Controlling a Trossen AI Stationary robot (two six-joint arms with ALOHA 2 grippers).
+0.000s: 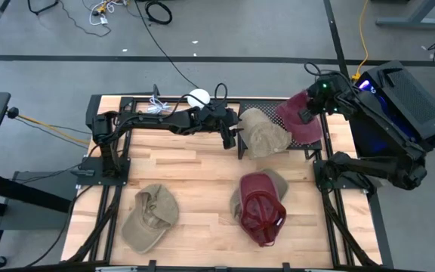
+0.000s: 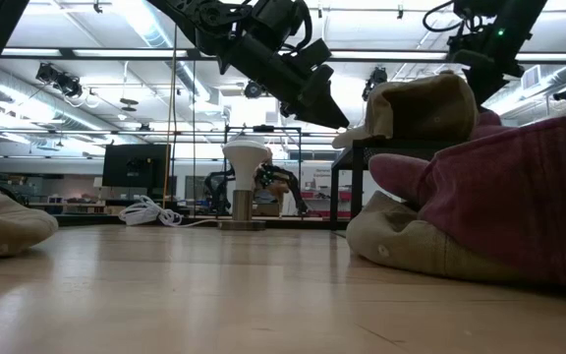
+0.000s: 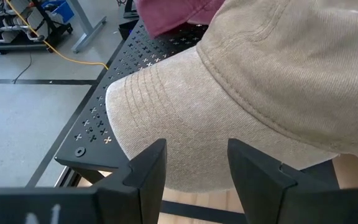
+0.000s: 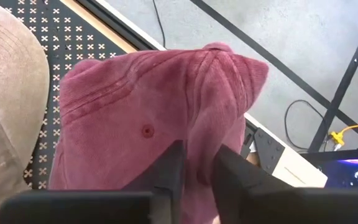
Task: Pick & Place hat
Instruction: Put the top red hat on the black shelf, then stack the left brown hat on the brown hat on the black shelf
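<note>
Maroon cap (image 4: 148, 124) eyelet in right-wrist view only

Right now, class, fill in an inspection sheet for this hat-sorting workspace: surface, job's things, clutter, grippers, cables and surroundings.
Surface: wooden table with a black perforated rack at its far edge.
Job's things: tan hat and maroon hat on the rack; a second tan hat near the table's front left; a second maroon hat lying on another tan one front right.
Clutter: white lamp-like object at the far edge.
Grippers: left gripper open at the tan hat's brim; right gripper closed on the maroon hat's crown.
Cables: white coil on the table; black and yellow cables on the floor.
Surroundings: workshop floor, desks; no person seen.
</note>
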